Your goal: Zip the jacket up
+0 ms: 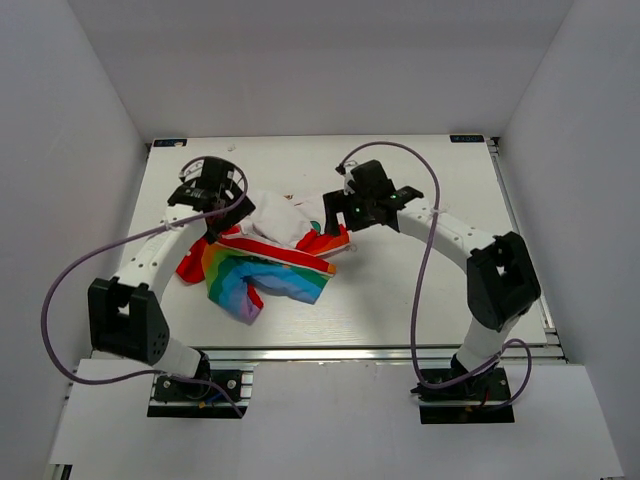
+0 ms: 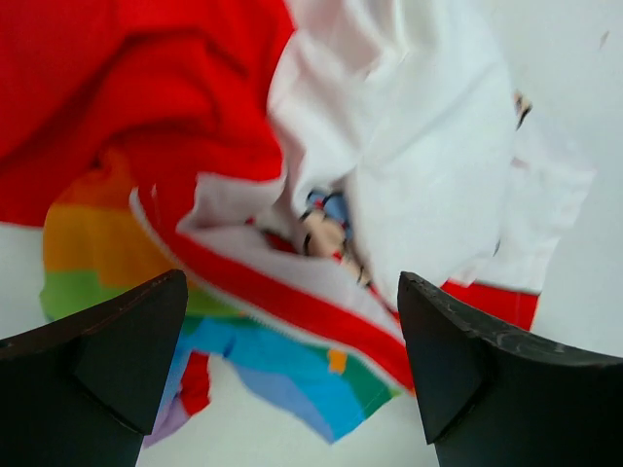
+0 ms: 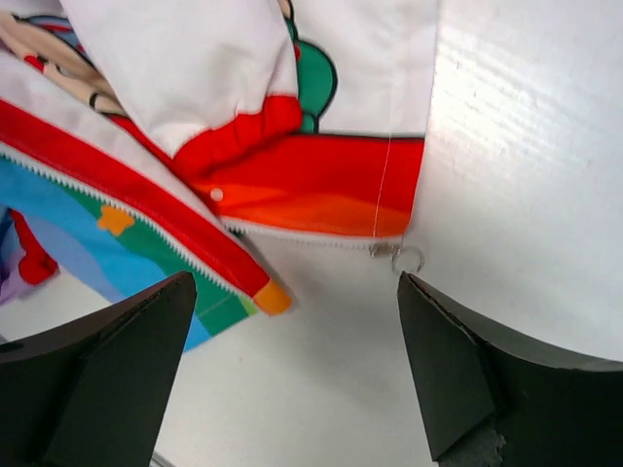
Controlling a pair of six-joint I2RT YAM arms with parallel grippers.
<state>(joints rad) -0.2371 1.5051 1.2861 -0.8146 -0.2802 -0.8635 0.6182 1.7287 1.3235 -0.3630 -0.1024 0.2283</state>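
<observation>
White tabletop (image 1: pixel 420 300), white walls all round. The small crumpled fabric jacket (image 1: pixel 270 250) (white, red trim, rainbow panels) lies mid-table, unzipped. Left gripper (image 2: pixel 292 287) and right gripper (image 3: pixel 292 282) both gape wide over it, holding nothing.

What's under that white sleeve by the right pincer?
The jacket body: a green print edge and the red hem show beside the sleeve. More of the print shows on the sleeve's other side.
</observation>
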